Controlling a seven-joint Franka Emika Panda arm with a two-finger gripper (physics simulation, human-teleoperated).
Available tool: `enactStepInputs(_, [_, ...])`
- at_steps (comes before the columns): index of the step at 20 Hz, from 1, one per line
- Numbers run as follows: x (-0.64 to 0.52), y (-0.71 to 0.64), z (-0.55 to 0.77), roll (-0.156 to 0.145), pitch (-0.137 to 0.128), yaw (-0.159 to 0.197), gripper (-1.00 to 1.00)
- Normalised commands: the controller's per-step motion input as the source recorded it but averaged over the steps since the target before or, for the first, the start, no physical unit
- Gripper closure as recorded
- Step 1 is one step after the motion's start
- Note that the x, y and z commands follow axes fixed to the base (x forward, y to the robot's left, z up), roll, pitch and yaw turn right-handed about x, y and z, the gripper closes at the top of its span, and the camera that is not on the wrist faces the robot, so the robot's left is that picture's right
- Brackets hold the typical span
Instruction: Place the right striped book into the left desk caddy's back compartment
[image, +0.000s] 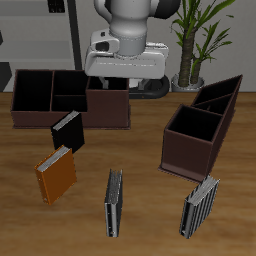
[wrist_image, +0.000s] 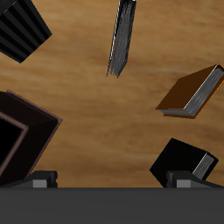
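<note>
Much open tabletop (image: 146, 150) between right striped book (image: 114, 203) and left desk caddy (image: 190, 152).

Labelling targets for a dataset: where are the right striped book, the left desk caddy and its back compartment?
right striped book (image: 114, 203), exterior view, cover middle.
left desk caddy (image: 188, 154), exterior view, front wall.
back compartment (image: 222, 96), exterior view, black interior.

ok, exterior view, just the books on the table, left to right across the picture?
orange book → plain black book → right striped book → lighter finely striped book. The orange and black ones sit close in that order, the orange slightly further over.
</note>
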Motion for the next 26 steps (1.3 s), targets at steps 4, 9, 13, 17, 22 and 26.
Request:
enactStepInputs(4, [0.41,0.04,0.03,0.076,0.003,-0.018,-1.0])
enactStepInputs(9, [0.27,-0.08,0.05,-0.012,-0.025,0.002,-1.0])
enactStepInputs(13, [0.38,-0.18,0.04,-0.05,-0.02,-0.027,-1.0])
enactStepInputs(17, [0.31,-0.09,0.01,0.018,-0.011,0.07,-1.0])
enactStepInputs(22, [0.37,-0.11,0.04,0.018,-0.019,0.071,-1.0])
enactStepInputs(26, [0.4,-0.06,-0.09,0.004,-0.017,0.015,-1.0])
